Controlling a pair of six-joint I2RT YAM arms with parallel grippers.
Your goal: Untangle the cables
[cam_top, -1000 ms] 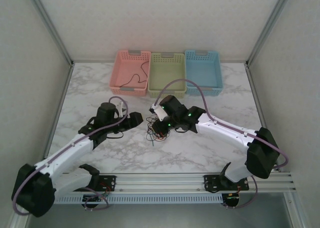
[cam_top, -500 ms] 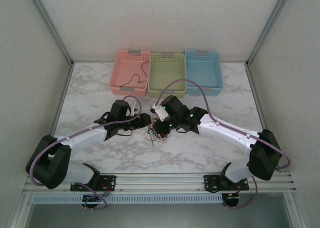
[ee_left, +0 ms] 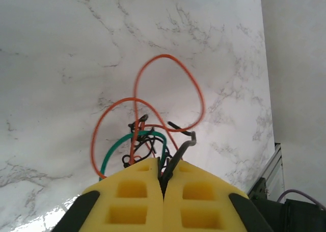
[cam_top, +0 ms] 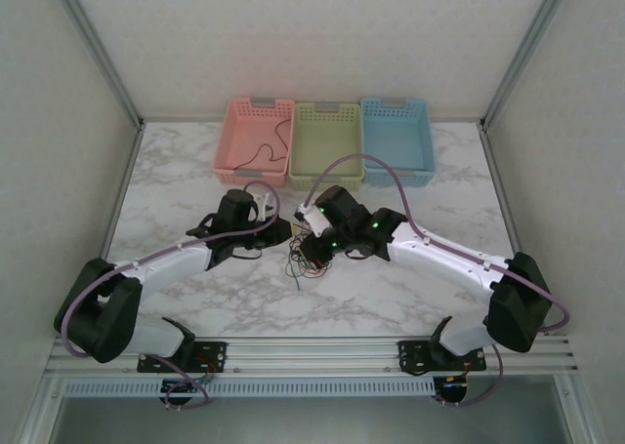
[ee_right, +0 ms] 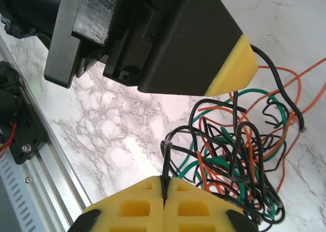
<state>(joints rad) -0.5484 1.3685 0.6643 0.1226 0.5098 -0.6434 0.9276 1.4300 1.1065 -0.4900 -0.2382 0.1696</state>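
I see the cables bunched in a black, green and orange knot near the middle of the table. My left gripper has its yellow pads pressed together on a black strand at the knot's left side. My right gripper pinches another black strand, jaws fully together. One black cable lies in the pink basket at the table's far edge.
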